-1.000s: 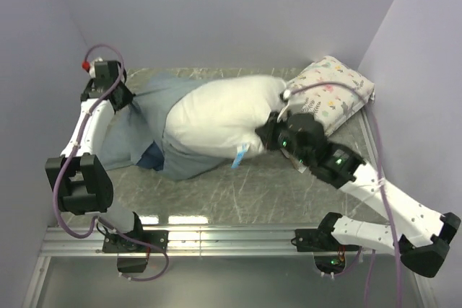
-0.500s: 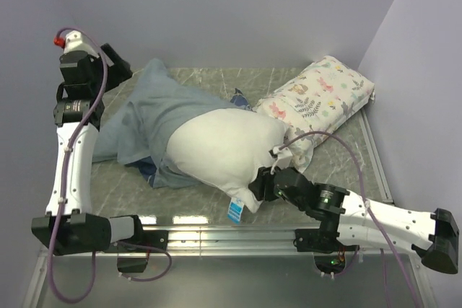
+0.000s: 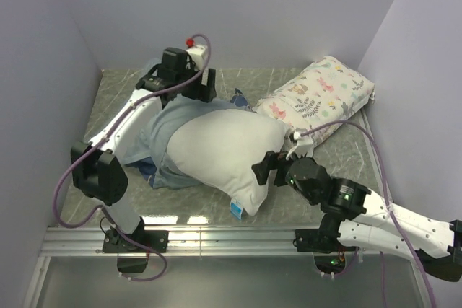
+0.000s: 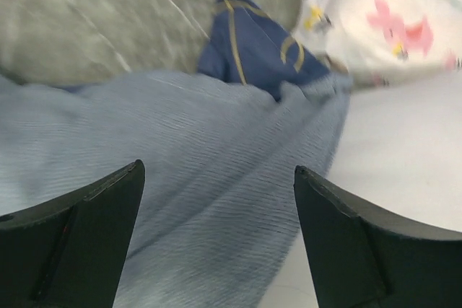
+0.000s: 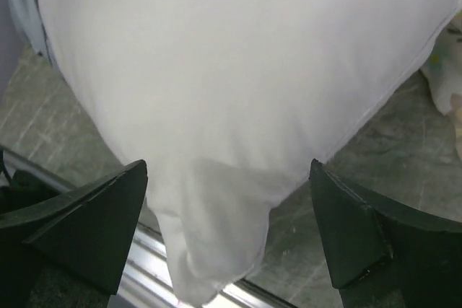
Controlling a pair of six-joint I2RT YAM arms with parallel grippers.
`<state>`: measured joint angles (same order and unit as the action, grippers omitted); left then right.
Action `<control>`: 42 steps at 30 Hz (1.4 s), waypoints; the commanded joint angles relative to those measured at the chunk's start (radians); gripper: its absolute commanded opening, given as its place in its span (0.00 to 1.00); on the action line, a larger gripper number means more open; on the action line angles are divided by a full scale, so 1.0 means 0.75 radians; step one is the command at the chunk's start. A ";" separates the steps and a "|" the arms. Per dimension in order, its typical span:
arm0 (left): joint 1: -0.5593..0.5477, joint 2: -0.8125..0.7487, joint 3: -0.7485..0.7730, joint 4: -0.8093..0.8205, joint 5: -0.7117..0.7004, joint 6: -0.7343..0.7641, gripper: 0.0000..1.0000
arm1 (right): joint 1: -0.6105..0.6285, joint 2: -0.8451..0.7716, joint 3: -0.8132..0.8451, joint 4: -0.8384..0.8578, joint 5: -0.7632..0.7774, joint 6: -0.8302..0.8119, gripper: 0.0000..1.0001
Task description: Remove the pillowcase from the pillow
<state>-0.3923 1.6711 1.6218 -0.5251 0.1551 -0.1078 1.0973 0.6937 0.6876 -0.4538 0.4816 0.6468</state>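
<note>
The plump white pillow (image 3: 220, 151) lies across the middle of the table, its near corner and blue label (image 3: 236, 209) reaching the front rail. The grey-blue pillowcase (image 3: 148, 131) is bunched round its left and far side, with the dark blue flap (image 4: 253, 41) showing at the back. My left gripper (image 3: 208, 91) hovers open above the pillowcase (image 4: 180, 178), nothing between its fingers. My right gripper (image 3: 261, 171) stands open just off the pillow's near right corner. In the right wrist view the pillow (image 5: 238, 70) and its hanging corner sit between the spread jaws, ungripped.
A smaller floral-print pillow (image 3: 317, 99) lies at the back right, against the right wall. Walls close in the table on the left, back and right. A metal rail (image 3: 216, 232) runs along the front edge, by the arm bases.
Both grippers have opened. The right one has let go of the pillow's corner. The left arm has swung from the far left corner to above the pillowcase at the back.
</note>
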 commanded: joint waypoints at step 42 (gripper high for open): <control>0.517 0.255 0.212 -0.081 -0.867 -0.382 0.00 | -0.530 0.167 0.144 0.127 -0.313 -0.144 0.00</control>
<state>-0.0799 1.8957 1.7828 -0.7136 -0.3313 -0.3588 0.7136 0.8928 0.6556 -0.1349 0.1108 0.6056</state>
